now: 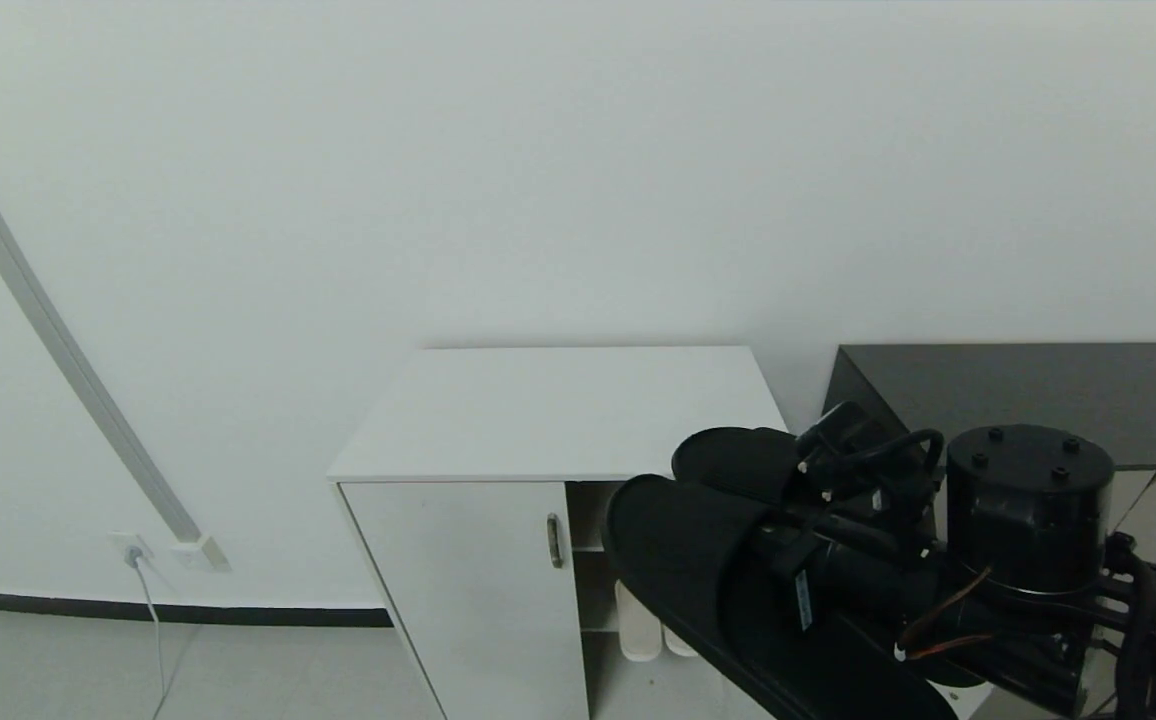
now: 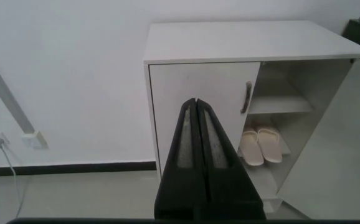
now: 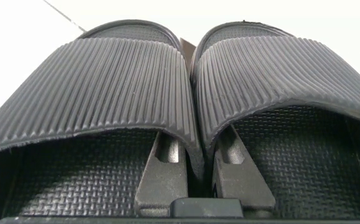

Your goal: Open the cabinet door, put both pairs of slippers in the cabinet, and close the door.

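Black slippers (image 3: pixel 118 81) sit pinched side by side in the right gripper (image 3: pixel 197 168).

Left jaws together; right jaws on slippers (image 1: pixel 678 540).

Lower right of the head view: the right arm (image 1: pixel 868 575), matte black throughout, with a squat cylindrical joint housing (image 1: pixel 1028 510) whose flat top carries four round screws (image 1: pixel 1071 443). A thick black cable (image 1: pixel 903 437) loops beside it; thin orange and red wires (image 1: pixel 938 645) trail beneath. Bottom centre of the left wrist view: the left gripper (image 2: pixel 195 101), two tapering black fingers (image 2: pixel 181 183) with grey textured pads (image 2: pixel 186 146).
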{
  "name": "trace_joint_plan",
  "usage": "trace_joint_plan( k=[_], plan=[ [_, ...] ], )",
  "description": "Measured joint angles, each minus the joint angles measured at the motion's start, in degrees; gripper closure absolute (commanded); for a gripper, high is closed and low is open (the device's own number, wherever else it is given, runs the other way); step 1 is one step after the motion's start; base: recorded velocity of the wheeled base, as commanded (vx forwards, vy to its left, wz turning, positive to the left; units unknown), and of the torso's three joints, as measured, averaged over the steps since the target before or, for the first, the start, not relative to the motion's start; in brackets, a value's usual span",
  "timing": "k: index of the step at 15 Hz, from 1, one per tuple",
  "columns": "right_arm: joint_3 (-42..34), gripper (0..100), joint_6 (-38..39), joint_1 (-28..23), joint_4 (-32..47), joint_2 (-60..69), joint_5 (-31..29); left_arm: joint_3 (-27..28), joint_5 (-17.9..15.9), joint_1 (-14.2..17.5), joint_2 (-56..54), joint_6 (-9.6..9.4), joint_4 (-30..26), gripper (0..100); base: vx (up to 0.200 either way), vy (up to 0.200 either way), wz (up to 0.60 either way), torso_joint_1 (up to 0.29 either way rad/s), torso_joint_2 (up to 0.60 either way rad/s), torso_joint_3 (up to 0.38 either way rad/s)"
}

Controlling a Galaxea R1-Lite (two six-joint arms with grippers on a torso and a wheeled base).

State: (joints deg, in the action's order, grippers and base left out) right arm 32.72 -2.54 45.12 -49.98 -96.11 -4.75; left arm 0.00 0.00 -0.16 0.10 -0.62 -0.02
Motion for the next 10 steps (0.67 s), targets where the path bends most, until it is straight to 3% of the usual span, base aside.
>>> trace_joint_plan(
  k=[10],
  plan=[
    [-0.6, 100, -0.1, 0.5, 0.0, -0.5, 0.4, 0.0, 0.0, -0.1, 0.0, 0.0, 0.0, 100, 0.0, 0.0, -0.06, 0.0, 0.0, -0.001]
  ],
)
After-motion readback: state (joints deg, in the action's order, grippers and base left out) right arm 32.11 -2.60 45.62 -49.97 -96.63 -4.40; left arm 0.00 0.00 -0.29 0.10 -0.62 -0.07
